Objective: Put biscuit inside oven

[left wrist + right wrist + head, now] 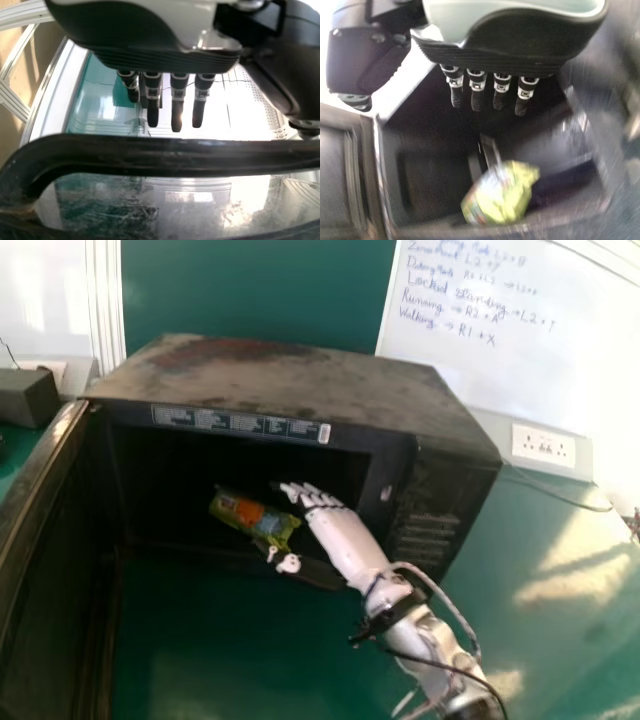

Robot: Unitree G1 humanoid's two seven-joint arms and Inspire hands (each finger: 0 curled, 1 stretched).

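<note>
In the head view my right hand (318, 502) reaches into the mouth of the black oven (300, 380), fingers straight. The yellow-green biscuit packet (250, 515) is in the oven opening, left of those fingers and tilted. In the right wrist view my right hand (490, 87) is open, apart from the blurred packet (502, 192), which is near the opening's edge; whether it rests on anything I cannot tell. My left hand (165, 100) has straight fingers beside the black door handle (165, 156) in the left wrist view.
The oven door (45, 540) stands open on the left. Small white parts (288, 563) show just below the packet. A green table (240, 640) lies in front, a wall socket (543, 445) and cable are at the right, and a dark box (25, 398) is far left.
</note>
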